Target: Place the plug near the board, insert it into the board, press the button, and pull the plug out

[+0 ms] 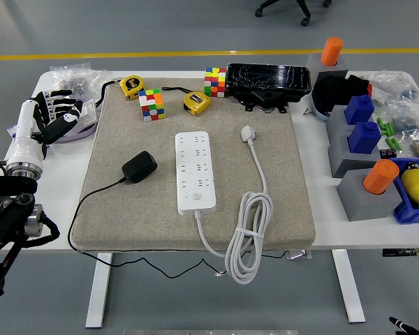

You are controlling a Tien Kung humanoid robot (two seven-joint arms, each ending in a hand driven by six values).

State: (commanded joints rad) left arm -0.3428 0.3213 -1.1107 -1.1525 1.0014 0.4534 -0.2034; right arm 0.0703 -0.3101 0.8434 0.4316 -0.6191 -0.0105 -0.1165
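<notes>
A white power strip [196,172] lies lengthwise in the middle of the grey mat [195,167], its button at the near end. A black plug adapter [139,167] rests on the mat to its left, its black cord trailing off the mat's near-left corner. The strip's own white plug [248,133] lies to its right, with the white cable coiled at the near edge. My left hand [56,118], white with black fingers, hovers over the table's left edge, fingers spread and empty, well left of the adapter. My right hand is out of sight but for a tip at the bottom-right corner.
Two colourful cubes [151,105] [214,82] and two yellow tape measures [196,102] [131,86] sit along the mat's far edge beside a black box [269,85]. Grey and blue blocks with orange cylinders [380,176] and a blue bin [413,192] crowd the right side. Bagged parts [73,77] lie far left.
</notes>
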